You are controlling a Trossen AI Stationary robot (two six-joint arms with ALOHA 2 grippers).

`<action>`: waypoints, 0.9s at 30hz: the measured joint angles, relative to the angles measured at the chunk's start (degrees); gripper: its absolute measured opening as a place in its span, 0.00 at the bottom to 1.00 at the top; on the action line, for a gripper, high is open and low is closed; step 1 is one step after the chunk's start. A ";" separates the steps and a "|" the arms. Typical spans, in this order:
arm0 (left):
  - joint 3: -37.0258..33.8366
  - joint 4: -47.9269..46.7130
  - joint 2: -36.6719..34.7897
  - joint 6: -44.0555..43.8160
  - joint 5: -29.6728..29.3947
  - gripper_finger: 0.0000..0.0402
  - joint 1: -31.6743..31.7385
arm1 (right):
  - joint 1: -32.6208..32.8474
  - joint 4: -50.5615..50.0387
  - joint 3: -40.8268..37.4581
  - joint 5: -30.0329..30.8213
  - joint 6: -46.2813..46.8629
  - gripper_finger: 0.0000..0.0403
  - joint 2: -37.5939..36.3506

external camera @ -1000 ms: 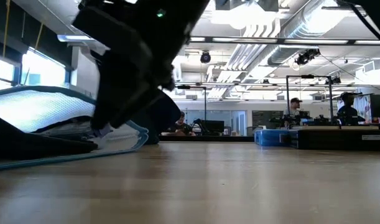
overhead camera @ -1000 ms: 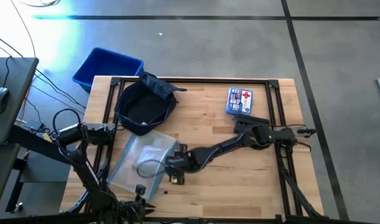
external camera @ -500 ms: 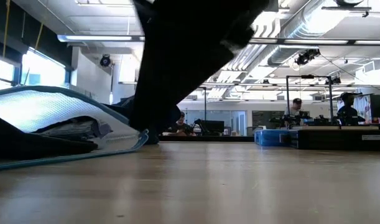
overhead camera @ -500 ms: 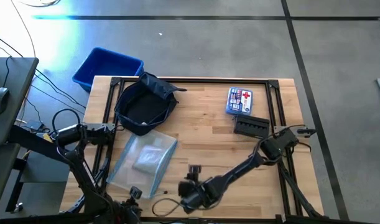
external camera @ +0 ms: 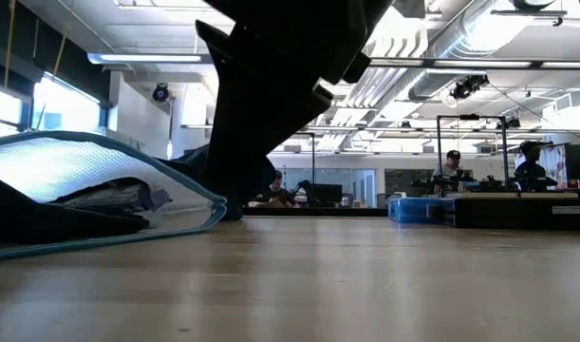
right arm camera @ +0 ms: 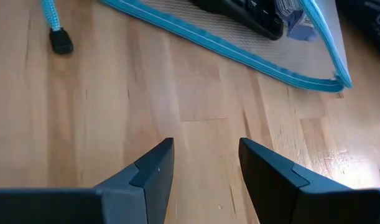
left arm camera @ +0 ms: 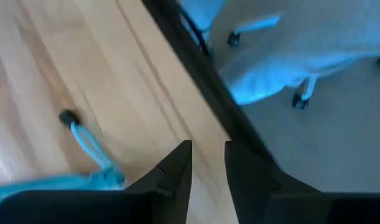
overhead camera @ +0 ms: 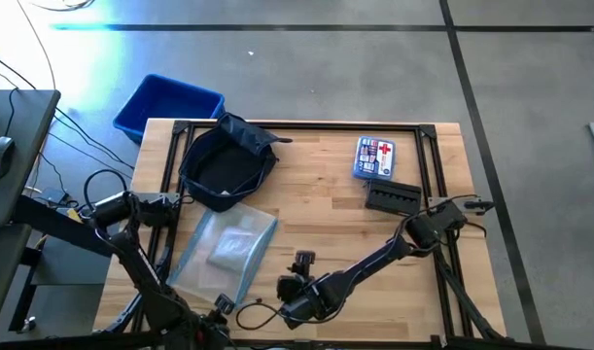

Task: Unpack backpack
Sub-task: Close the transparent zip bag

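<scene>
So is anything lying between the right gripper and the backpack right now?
Yes. The clear zip pouch lies flat on the table between the right gripper, at the near edge, and the backpack at the far left. The gripper's fingers are open and empty, so it would have to pass over or around the pouch.

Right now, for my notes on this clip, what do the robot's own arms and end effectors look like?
Both arms are dark, near-black, jointed links. The right arm shows a blocky housing at its outer end and black cables near its base. Each end effector, left and right, has two dark, flat, wedge-shaped fingers with angular bevelled edges. No markings or labels are visible on them.
</scene>
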 joint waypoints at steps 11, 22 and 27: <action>-0.02 -4.86 0.00 9.04 -3.73 0.28 2.07 | 0.04 0.00 -0.01 -1.09 0.04 0.41 0.00; -0.02 -11.39 2.00 13.50 -7.22 0.46 0.66 | 0.03 0.02 0.00 -1.09 0.04 0.41 0.00; -0.02 -11.84 6.22 10.56 -8.15 0.45 0.68 | 0.02 0.02 0.00 -1.22 0.04 0.41 0.00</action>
